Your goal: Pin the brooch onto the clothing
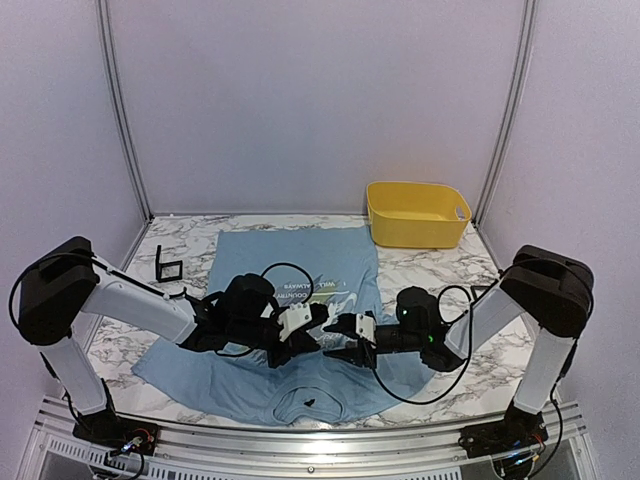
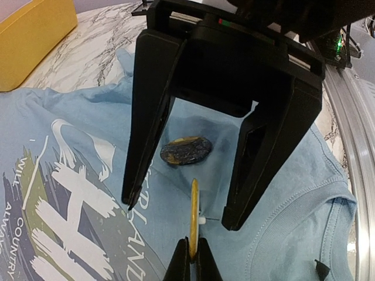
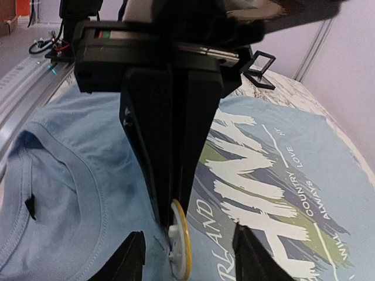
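Shirt (image 1: 250, 255) lies flat on the marbled surface (image 1: 440, 275), mid-frame in the top view, collar toward the bottom edge, print on the chest. Yellow bin (image 1: 415, 215) sits upper right, just off the shirt. A small black frame (image 1: 167, 267) stands at the left, beside a sleeve. Both hands meet tip to tip over the upper chest, and from above they hide what is between them. The wrist views fill that in. Left hand (image 2: 191, 260) is clamped shut on the brooch (image 2: 193, 216), a yellow-rimmed disc held edge-up just above the cloth. Right hand (image 2: 180, 215) faces it with jaws spread about halfway, one either side of the disc, gripping nothing. Left wrist alone shows a dark oval (image 2: 186, 150) lying on the shirt beyond the brooch, under the right hand; cannot tell what it is. Right wrist shows the disc's white face. The left hand's body blocks the upper centre there. A small black tag (image 3: 29, 206) sits inside the collar, lower left.
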Robot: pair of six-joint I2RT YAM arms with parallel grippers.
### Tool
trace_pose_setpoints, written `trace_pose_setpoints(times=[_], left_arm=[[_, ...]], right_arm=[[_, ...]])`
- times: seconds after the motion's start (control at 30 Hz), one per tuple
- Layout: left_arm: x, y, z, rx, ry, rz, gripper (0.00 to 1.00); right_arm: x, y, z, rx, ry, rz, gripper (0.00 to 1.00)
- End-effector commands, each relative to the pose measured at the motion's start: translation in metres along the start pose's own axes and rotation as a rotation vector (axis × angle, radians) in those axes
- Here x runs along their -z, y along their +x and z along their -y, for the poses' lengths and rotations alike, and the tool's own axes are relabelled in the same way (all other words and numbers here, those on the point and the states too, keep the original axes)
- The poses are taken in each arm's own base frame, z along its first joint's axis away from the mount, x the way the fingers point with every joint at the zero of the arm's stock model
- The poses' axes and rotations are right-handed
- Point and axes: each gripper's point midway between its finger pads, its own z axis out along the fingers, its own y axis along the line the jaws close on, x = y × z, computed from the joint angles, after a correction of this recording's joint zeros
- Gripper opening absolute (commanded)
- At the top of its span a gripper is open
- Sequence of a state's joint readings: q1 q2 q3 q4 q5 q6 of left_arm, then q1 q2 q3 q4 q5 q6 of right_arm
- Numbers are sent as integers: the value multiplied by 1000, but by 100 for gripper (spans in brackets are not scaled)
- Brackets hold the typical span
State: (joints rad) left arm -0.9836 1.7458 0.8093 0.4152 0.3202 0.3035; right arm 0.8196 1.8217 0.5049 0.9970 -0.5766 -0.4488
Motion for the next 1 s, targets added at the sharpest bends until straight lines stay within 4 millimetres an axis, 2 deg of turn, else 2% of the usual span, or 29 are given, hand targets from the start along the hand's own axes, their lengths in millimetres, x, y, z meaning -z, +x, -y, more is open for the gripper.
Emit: trace_pose_setpoints(times=[0.0, 0.07, 0.33, 0.47, 0.87, 0.97], left_arm=[[8, -13, -2, -27, -12, 36, 0], [8, -12, -1, -28, -11, 36, 0], [9, -14, -1, -36, -12, 39, 0], [9, -14, -2, -37, -17, 37, 0], [9, -14, -1, -45, -12, 38, 0], [9, -15, -2, -45, -14, 37, 0]], right_arm=[[-8, 1, -6, -47, -89, -14, 41], [-11, 4, -5, -53, -92, -25, 33], [-9, 11, -5, -45, -103, -44, 29], [-7, 9, -4, -52, -106, -39, 19], [-8, -2, -2, -82, -140, -27, 22], [-5, -5, 2, -84, -129, -14, 18]])
